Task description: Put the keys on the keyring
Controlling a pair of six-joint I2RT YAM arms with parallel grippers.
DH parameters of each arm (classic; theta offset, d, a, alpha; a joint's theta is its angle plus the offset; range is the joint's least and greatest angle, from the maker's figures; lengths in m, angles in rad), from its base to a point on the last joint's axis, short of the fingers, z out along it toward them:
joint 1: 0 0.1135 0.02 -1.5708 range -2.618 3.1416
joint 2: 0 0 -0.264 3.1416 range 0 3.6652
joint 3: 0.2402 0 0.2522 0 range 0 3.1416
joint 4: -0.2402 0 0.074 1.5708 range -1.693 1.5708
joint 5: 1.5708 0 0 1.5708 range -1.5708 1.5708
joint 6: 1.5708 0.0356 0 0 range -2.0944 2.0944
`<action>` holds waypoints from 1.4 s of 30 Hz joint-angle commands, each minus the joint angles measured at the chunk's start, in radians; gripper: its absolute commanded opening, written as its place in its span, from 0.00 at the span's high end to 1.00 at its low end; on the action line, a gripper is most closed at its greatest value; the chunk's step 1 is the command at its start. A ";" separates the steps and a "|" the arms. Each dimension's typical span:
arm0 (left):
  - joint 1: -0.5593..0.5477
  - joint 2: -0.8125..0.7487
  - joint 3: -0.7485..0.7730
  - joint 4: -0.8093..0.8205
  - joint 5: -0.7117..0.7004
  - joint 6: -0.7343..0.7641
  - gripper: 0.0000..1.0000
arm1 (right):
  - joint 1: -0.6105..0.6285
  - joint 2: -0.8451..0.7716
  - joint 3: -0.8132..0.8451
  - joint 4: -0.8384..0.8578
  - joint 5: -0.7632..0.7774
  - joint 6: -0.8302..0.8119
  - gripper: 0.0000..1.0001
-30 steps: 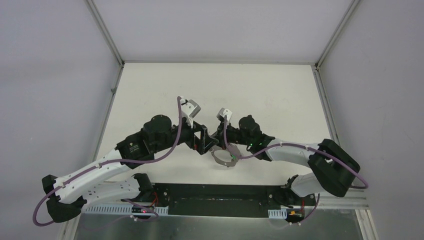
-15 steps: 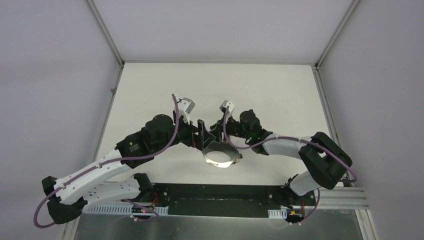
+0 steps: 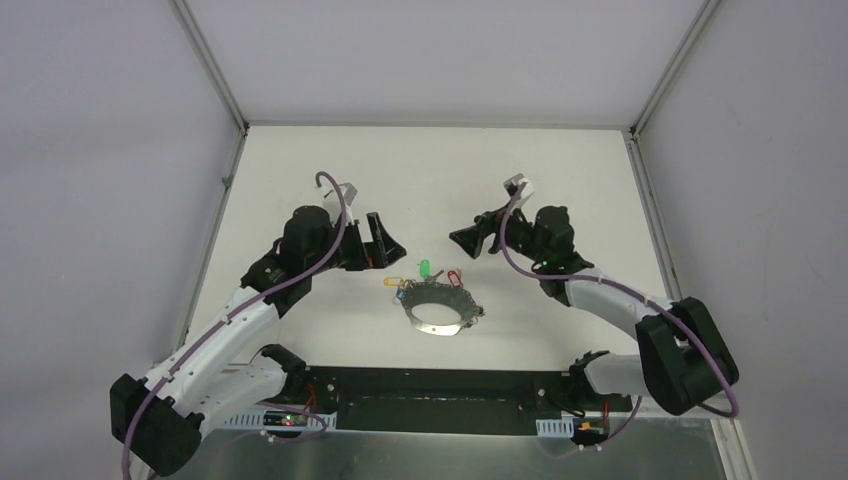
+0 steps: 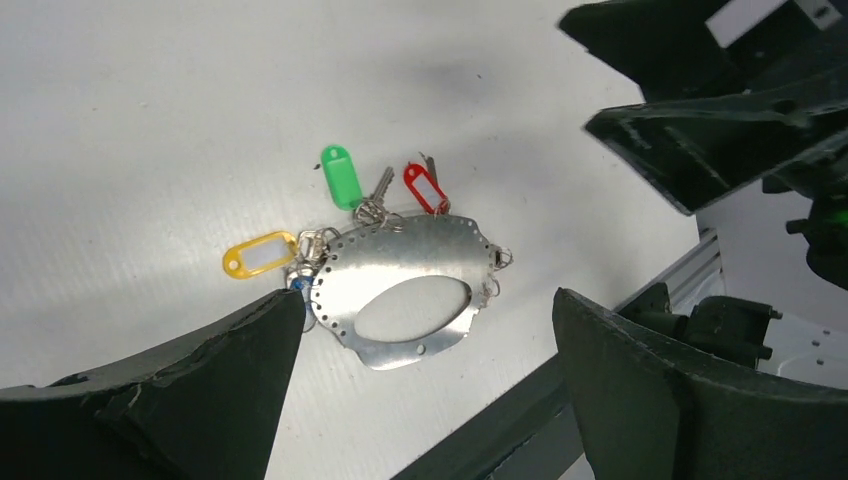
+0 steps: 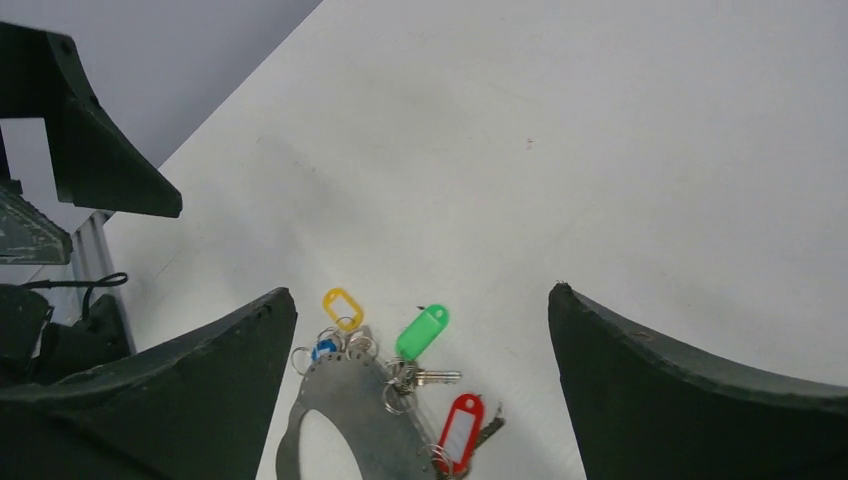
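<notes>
With the left gripper and right gripper both spread and empty, the flat keyring looks light, stiff and slippery, likely best pinched at its bare near rim, away from the keys.

Keyring silvery, row of small holes along rim. At keyring's edge: yellow tag, green tag, red tag. Worktop white. Fingers black.

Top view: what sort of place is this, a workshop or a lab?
Likely a lab robot test cell: a white table boxed in by plain grey walls, a left arm and right arm mounted at its near edge, a keyring with tagged keys between them.
</notes>
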 commanded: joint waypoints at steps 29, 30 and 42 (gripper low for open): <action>0.351 -0.172 -0.325 0.348 -0.206 0.480 0.01 | -0.396 -0.447 -0.232 -0.372 0.485 -0.236 0.01; 0.351 -0.162 -0.339 0.387 -0.231 0.488 0.01 | -0.396 -0.438 -0.247 -0.349 0.504 -0.234 0.00; 0.382 0.292 -0.489 1.032 -0.257 0.645 0.01 | -0.399 -0.200 -0.291 -0.053 0.600 -0.267 0.00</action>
